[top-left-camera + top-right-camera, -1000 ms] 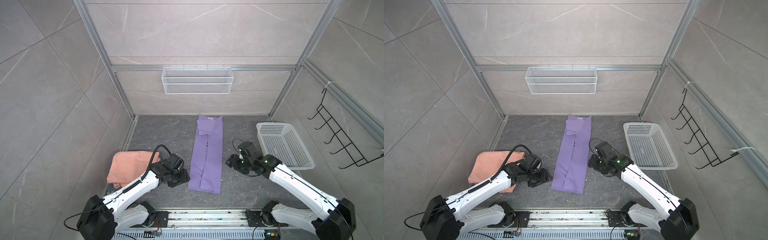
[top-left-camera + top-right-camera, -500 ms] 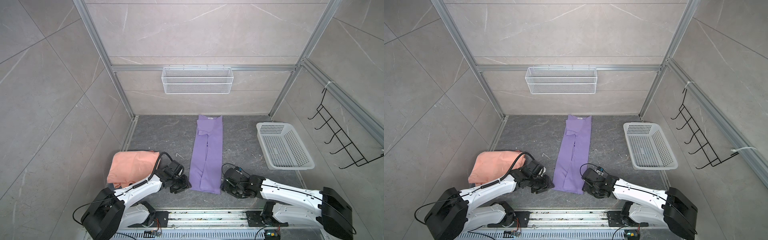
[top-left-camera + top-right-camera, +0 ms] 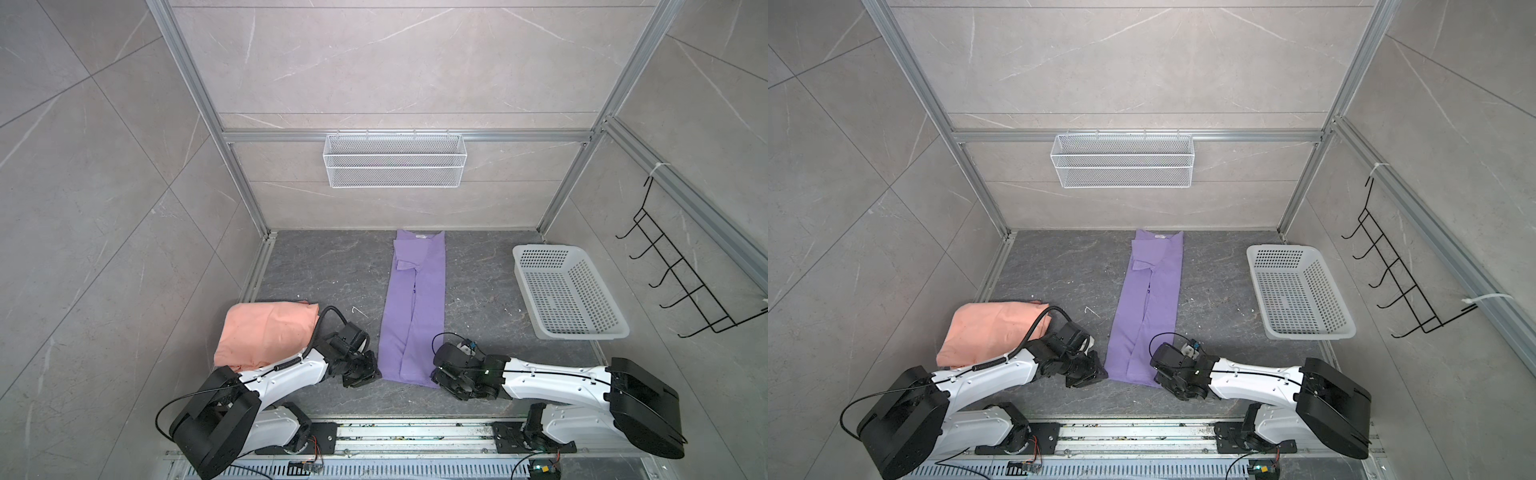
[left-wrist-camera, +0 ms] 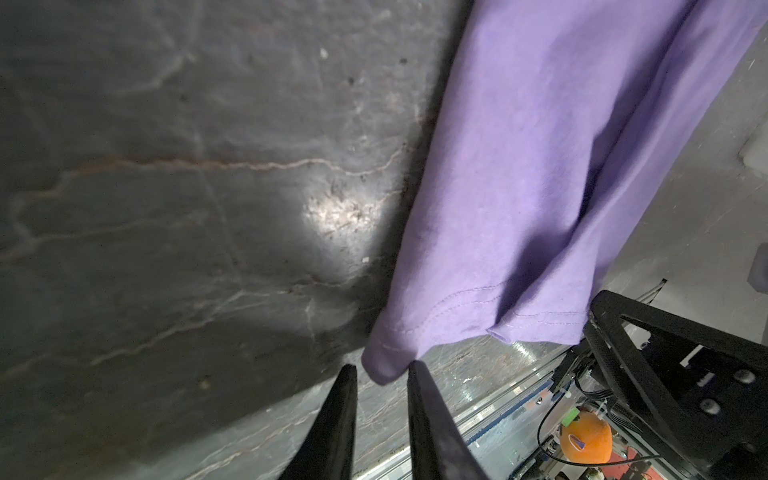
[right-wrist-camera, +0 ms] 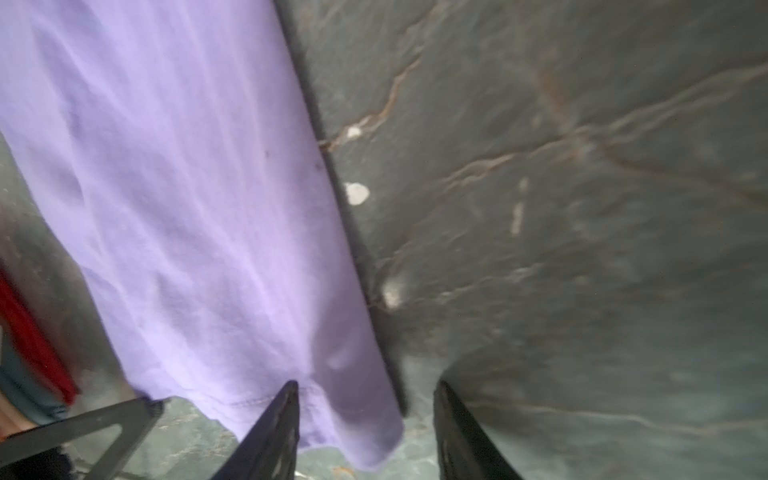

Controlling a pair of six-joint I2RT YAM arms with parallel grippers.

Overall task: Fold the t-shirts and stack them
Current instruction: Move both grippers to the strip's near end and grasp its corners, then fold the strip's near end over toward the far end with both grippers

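Movement was confined to the arms. In both top views the lavender shirt [image 3: 415, 307] was left as before, a long strip folded lengthwise down the middle of the table [image 3: 324, 270], collar far and hem near, while the salmon shirt [image 3: 266, 332] was kept folded at the near left and the white basket [image 3: 540, 248] stood untouched at the right. The left gripper [image 3: 365, 376] had been brought down to the strip's near-left hem corner, and the right gripper [image 3: 441, 376] had been drawn back from further along the right edge to the near-right corner. In the left wrist view the fingers of the left gripper [image 4: 382, 368] had been narrowed to a slim gap with the tip of the hem corner between them. One finger was touching cloth, but a firm pinch could not be confirmed. In the right wrist view, blurred by motion, the right gripper [image 5: 365, 386] was seen much wider, one finger laid over the hem and the other on bare table just beside the edge, with nothing held. The crosswise fold was therefore judged about to start, with stacking onto or under the salmon shirt left for afterwards.
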